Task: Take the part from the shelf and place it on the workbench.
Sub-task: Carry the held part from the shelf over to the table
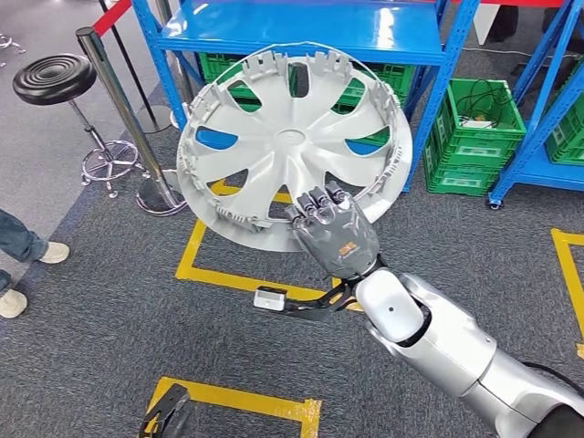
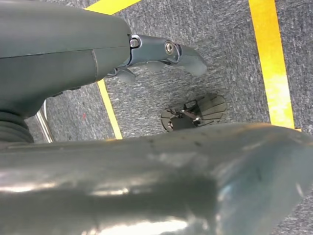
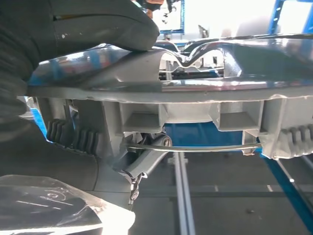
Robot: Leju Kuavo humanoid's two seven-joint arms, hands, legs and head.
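Note:
The part is a silver hubcap (image 1: pixel 289 137) with spoke-shaped openings, held up in the air, tilted, in front of the blue shelf (image 1: pixel 303 27). My right hand (image 1: pixel 334 233) grips its lower rim, fingers over the inner face. The right wrist view shows the hubcap's rim and clips (image 3: pixel 191 93) edge-on, with my thumb (image 3: pixel 103 24) pressed on one face and the darker fingers (image 3: pixel 74 137) on the other. My left hand (image 1: pixel 169 415) hangs low near the floor and holds nothing. In the left wrist view one of its fingers (image 2: pixel 166 51) stretches out over the carpet.
Green crates (image 1: pixel 475 128) stand on the floor under and beside the blue shelving. A black stool (image 1: pixel 55 78) and a metal barrier post (image 1: pixel 117 100) are at the left. A person's shoes (image 1: pixel 27 251) are at the left edge. Yellow tape (image 1: pixel 206 274) marks the grey carpet.

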